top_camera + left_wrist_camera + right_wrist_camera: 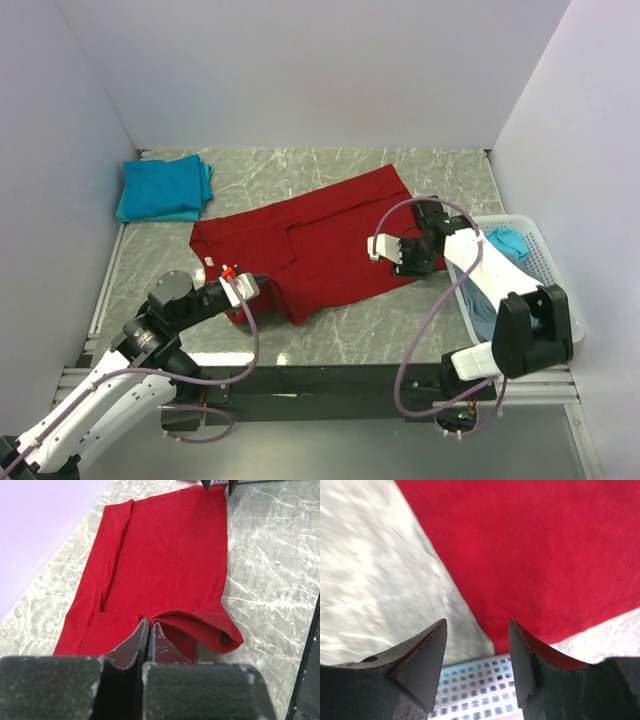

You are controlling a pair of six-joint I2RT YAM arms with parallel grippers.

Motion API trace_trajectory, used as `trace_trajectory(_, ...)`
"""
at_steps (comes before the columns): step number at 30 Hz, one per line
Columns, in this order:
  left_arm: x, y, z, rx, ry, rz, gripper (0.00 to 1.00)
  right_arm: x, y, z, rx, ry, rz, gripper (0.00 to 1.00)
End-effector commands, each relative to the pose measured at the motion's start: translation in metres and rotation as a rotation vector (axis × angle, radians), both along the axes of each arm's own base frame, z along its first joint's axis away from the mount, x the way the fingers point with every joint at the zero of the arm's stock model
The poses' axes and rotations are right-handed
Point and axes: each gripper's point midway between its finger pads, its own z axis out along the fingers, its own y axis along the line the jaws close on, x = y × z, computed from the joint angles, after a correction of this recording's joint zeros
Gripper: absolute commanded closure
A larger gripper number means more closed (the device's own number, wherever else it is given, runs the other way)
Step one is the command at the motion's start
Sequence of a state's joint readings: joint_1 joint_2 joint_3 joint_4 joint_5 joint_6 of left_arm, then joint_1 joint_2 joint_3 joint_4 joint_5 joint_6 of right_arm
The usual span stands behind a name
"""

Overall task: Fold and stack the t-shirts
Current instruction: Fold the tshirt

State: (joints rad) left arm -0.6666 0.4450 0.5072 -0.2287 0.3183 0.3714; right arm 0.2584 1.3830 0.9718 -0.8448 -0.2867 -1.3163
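Red t-shirt (330,235) lies spread on the table (400,325), running out ahead of the left claw (151,625) toward the right claw (477,625). One long side is already turned in as a lengthwise fold. The left claw is clenched on the cloth at the shirt's near end, and a loose sleeve bulges up just right of its tips. The right claw is released, jaws apart with nothing between them. It hovers over the shirt's opposite end, right at the edge, with bare marble off one side of its tips.

Step, my read: mid-fold on the red one. The first fold is in and the rest is not yet done, and neither is stacking. The next move calls for the right claw to drop onto its corner and pinch the cloth edge cleanly. Then I'd have both claws lift level, so the shirt carries over without skewing.

Room: the folded teal stack (165,190) sits far off beyond the left claw, well apart and close to the side wall (60,150). The basket (538,245) is just behind the right claw with a teal shirt (505,241) inside, so backing up there is tight. There is open marble beside both claws on the shirt's near side.
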Motion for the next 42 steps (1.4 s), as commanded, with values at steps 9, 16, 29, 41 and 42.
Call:
trace_trajectory(9, -0.015, 0.010, 0.017, 0.001, -0.025, -0.012, 1.00, 0.010, -0.007, -0.054, -0.155, 0.037, 0.047, 0.43)
trace_trajectory(16, -0.022, 0.021, 0.012, 0.072, 0.039, 0.008, 1.00, 0.012, 0.014, -0.045, -0.089, 0.041, 0.047, 0.43)
trace_trajectory(29, -0.039, 0.048, 0.026, 0.159, 0.026, 0.032, 1.00, 0.022, 0.034, 0.012, 0.028, -0.019, 0.033, 0.41)
trace_trajectory(41, -0.048, 0.074, 0.038, 0.175, -0.042, 0.100, 1.00, 0.024, 0.027, 0.025, 0.010, -0.041, 0.019, 0.41)
trace_trajectory(42, -0.049, 0.075, 0.039, 0.173, -0.046, 0.103, 1.00, 0.022, 0.025, 0.023, -0.002, -0.031, 0.018, 0.40)
